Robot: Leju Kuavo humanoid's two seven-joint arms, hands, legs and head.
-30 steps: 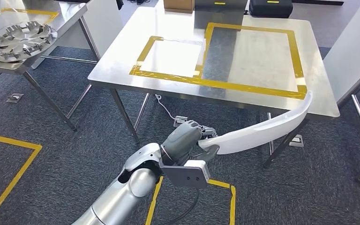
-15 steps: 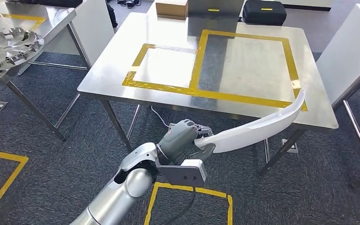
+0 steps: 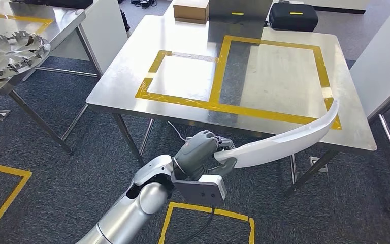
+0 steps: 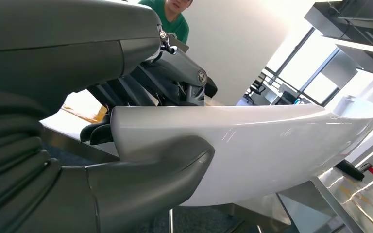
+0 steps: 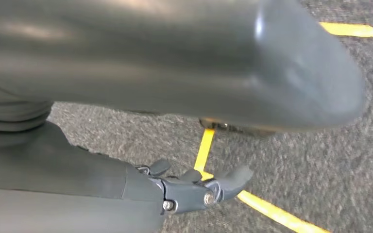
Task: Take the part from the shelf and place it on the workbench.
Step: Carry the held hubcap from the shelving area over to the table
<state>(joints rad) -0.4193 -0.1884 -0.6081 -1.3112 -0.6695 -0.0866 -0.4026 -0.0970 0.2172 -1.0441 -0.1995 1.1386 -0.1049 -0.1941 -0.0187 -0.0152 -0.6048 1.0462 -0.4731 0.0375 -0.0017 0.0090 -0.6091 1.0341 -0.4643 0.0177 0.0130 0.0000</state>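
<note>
Head view: left hand (image 3: pixel 203 151) grips white curved part (image 3: pixel 289 138), tip over workbench (image 3: pixel 132 76) near right corner. Right hand (image 5: pixel 194 187): fingers apart, holding nothing.

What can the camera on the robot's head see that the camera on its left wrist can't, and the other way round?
The head view alone shows a cardboard box and a black case at the steel workbench's far edge, and a round metal part on a side table. The left wrist view alone shows a person in a green top and bright windows. Both show the left hand gripping the long curved white part.
</note>
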